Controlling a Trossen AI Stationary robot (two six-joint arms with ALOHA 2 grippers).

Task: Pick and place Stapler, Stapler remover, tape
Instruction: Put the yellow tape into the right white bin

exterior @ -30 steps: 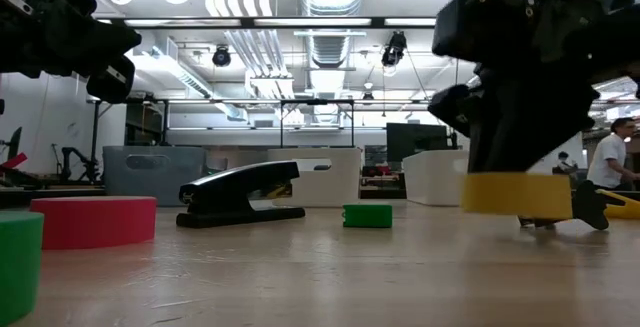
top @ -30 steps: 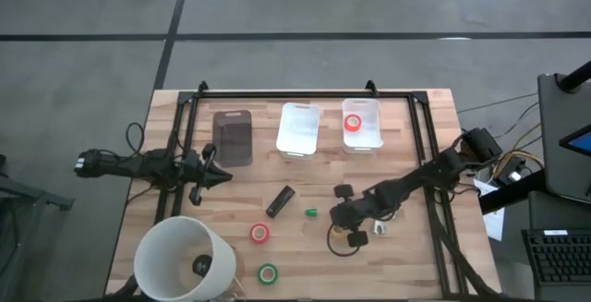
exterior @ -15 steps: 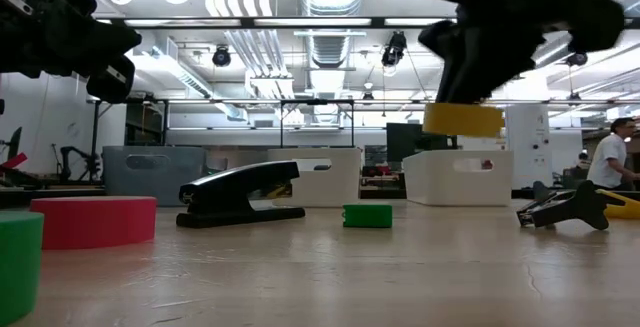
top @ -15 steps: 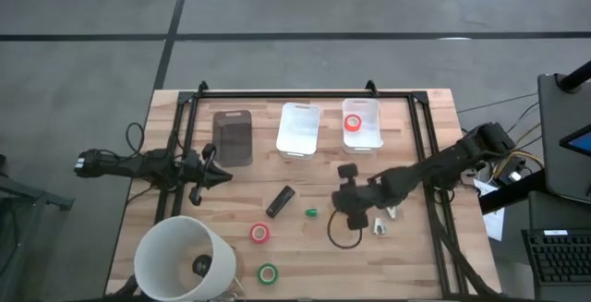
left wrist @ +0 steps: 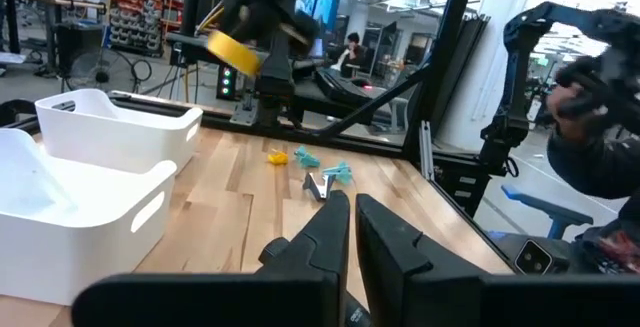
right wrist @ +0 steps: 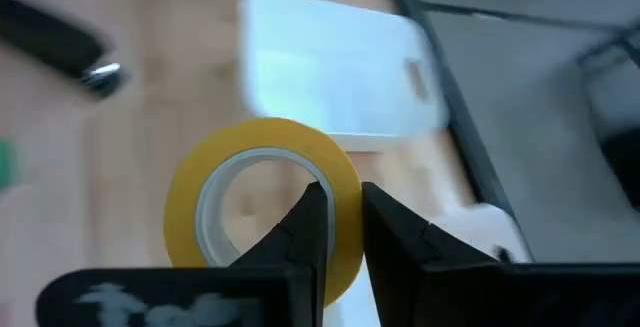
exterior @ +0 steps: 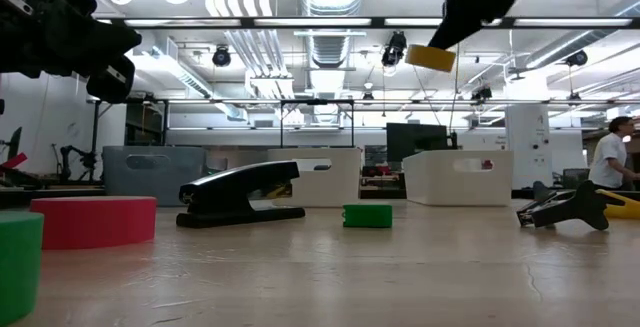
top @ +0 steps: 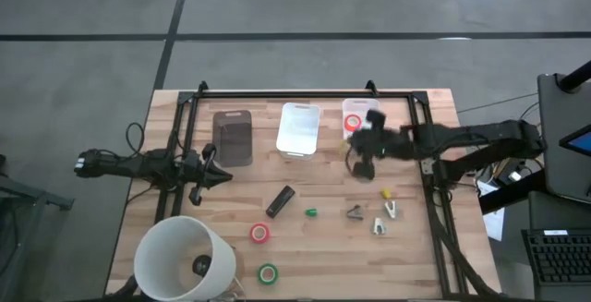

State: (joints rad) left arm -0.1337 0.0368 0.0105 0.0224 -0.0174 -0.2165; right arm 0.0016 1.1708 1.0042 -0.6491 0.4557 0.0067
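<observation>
Overhead, my right pincer (top: pixel 362 147) hangs beside the rightmost white bin (top: pixel 361 123), which already holds a red roll — I judge that's the tape's destination. Left pincer (top: pixel 214 176) waits clenched at the bench's (top: pixel 416 256) left edge; the stapler (top: pixel 280 200) lies mid-bench. Low view: yellow tape (exterior: pixel 431 57) rides high. Right wrist: fingers (right wrist: pixel 300 229) pinch the roll's wall — one inside the hole, one outside.

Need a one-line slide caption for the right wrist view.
Right gripper shut on the wall of a yellow ring-shaped tape roll, carried above the wooden table toward a white plastic bin.
</observation>
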